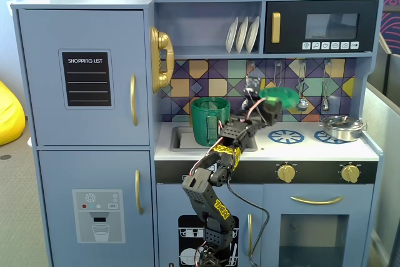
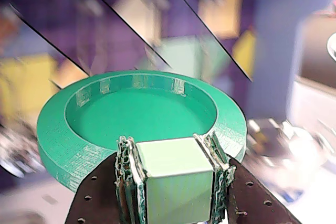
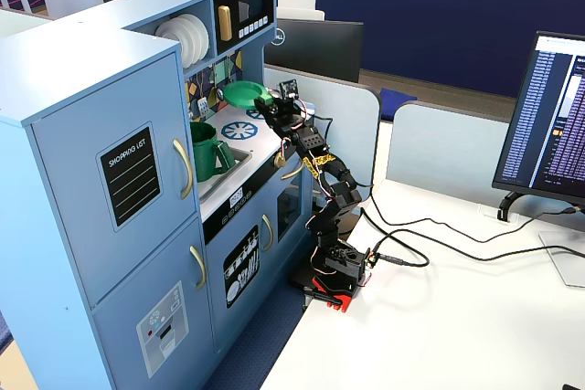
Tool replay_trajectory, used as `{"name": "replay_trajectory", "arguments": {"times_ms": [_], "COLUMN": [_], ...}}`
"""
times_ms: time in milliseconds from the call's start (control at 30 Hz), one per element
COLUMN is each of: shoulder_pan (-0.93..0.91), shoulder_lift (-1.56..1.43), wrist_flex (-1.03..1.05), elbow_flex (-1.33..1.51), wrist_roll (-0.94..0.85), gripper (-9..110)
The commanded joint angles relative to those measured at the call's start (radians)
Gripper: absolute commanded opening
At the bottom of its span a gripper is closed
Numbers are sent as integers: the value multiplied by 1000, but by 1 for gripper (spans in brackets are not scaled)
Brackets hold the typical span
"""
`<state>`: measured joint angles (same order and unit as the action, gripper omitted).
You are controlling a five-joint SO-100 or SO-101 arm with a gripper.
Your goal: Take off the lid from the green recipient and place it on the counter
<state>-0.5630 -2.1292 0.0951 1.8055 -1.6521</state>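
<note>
One fixed view faces the toy kitchen point(image 1: 262, 92) straight from the front, quite near. The other fixed view looks down from high on the side, farther away; both show the arm point(image 3: 324, 189). The wrist view sits just behind the fingers point(image 2: 215, 156), very close.

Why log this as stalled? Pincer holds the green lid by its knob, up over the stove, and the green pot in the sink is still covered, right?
Not quite: the green pot is open in a fixed view. The pincer does hold the green lid by its knob.
</note>
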Motion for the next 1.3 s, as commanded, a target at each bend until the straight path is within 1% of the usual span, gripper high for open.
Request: {"name": "replay_trajectory", "arguments": {"times_ms": [0, 300, 467, 600, 633, 667, 700, 733, 767, 833, 933, 1033, 1100, 1167, 1267], "shoulder_pan": [-32, -29, -34, -26, -25, -23, -23, -23, -25, -15, 15, 71, 115, 155, 229], "shoulder_lift": [20, 107, 126, 138, 138, 137, 132, 126, 117, 77, -25, -175, -301, -422, -626], "wrist_flex": [-147, -334, -371, -377, -365, -345, -314, -267, -227, -164, 8, 241, 422, 614, 796], "elbow_flex": [86, 290, 354, 345, 330, 308, 281, 250, 224, 170, 91, 57, 74, 120, 275], "wrist_roll": [-31, -61, -63, -69, -69, -57, -49, -78, -101, -44, 11, 0, 25, 9, -5], "gripper": [0, 0, 0, 0, 1, 6, 14, 21, 24, 24, 26, 27, 25, 26, 24]}}
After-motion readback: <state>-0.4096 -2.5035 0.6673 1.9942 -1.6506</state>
